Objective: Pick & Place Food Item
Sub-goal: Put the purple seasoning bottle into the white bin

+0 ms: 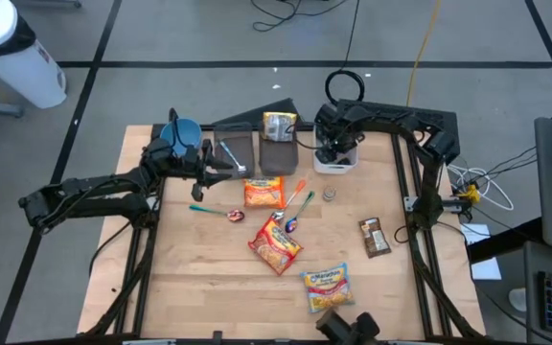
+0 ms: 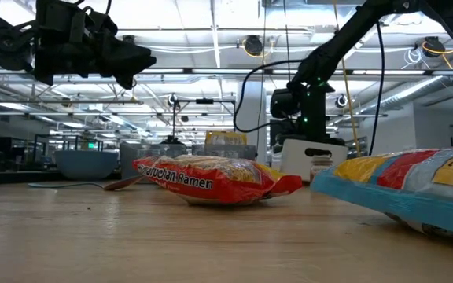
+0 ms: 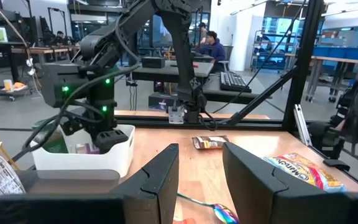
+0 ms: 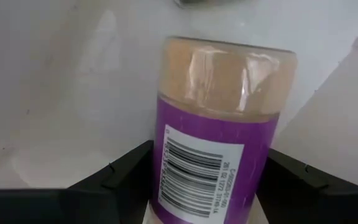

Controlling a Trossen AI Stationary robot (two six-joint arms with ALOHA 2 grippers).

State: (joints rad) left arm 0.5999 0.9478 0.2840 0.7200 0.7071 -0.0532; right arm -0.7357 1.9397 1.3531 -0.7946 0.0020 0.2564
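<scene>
A jar [image 4: 219, 143] with a purple barcode label and a tan end sits between the fingers of my right gripper [image 1: 334, 151]. That gripper points down into the white bin [image 1: 337, 167] at the table's far side, right of centre. My left gripper [image 3: 201, 171] hangs raised over the far left of the table, level and open, with nothing between its fingers. Ramen packs [image 1: 276, 242] lie on the table's middle. My right gripper has its two open fingers around the jar, on opposite sides of the purple label [image 4: 166, 180]. The fingers come from above, pointing down. The jar is on its side between them, tan end [image 4: 229, 68] pointing away, inside the white bin. I cannot tell whether that end touches the bin's floor.
Two more noodle packs [image 1: 264, 193] [image 1: 326, 285], a snack bar [image 1: 374, 237], three spoons [image 1: 217, 211] [image 1: 300, 201] and a small round thing [image 1: 330, 194] lie on the table. A blue bowl [image 1: 182, 131] and a dark tray [image 1: 276, 153] with a bag [image 1: 279, 126] stand at the far side.
</scene>
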